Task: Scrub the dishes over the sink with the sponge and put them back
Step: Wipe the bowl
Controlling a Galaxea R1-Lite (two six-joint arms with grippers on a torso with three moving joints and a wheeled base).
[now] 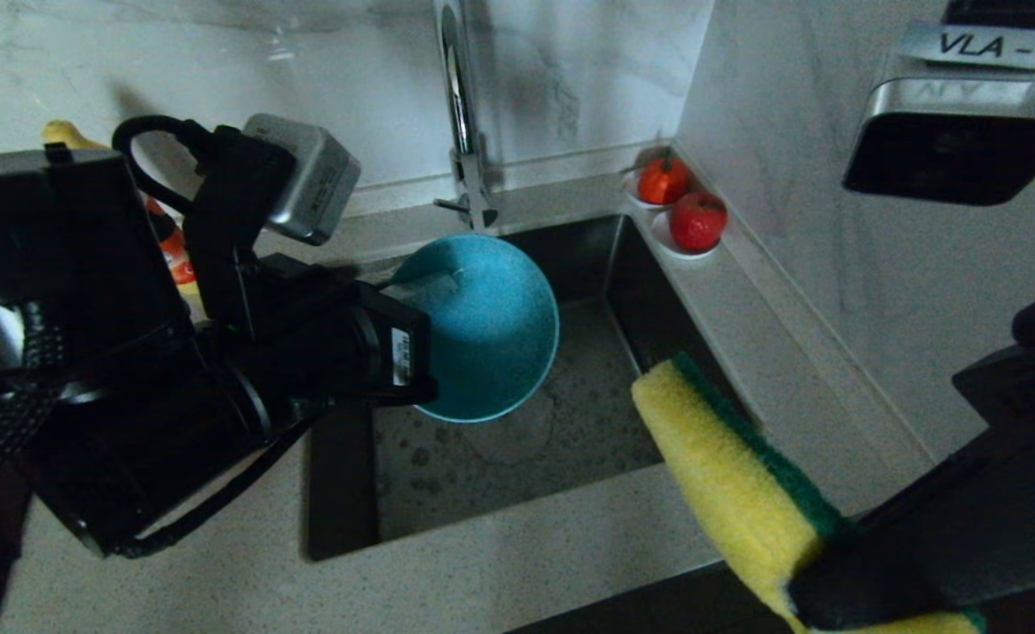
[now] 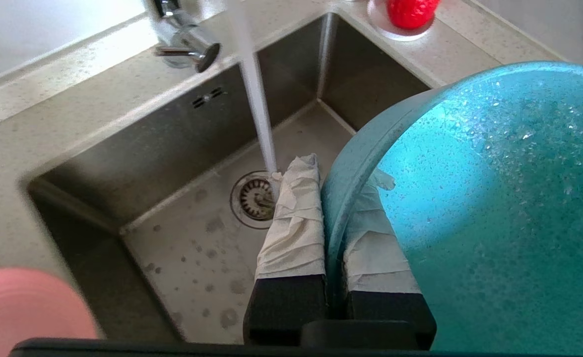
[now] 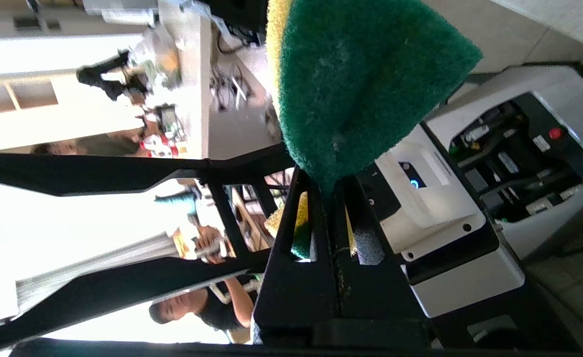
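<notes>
Left hand (image 2: 333,233) pinching bowl (image 1: 482,330) rim over sink (image 1: 587,255), water running. Right hand (image 3: 328,198) clamping sponge (image 1: 728,475) above surface. Risking bowl slipping: thin wet rim grip, scrubbing pressure levering it loose.

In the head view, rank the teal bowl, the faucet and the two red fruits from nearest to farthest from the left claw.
1. Teal bowl: clamped by its rim in the left claw, over the sink.
2. Faucet: behind the bowl, at the sink's back edge.
3. Red fruits: far right corner of the counter; too close together to rank apart.
</notes>
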